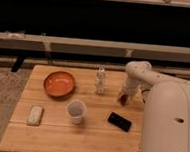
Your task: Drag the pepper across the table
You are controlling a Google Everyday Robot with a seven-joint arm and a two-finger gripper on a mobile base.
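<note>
We are seeing the gripper [125, 92] reaching down onto the table [58, 132] just behind the phone [119, 121]; the pepper [121, 98] is lying at its tip, also behind the phone. We cannot tell whether the gripper is clenching it.

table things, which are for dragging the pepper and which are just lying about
In the job: pepper, table, pincer low over the pepper, on the right of the camera view.
Lying about: orange bowl, white cup, black phone, small bottle, pale block.
</note>
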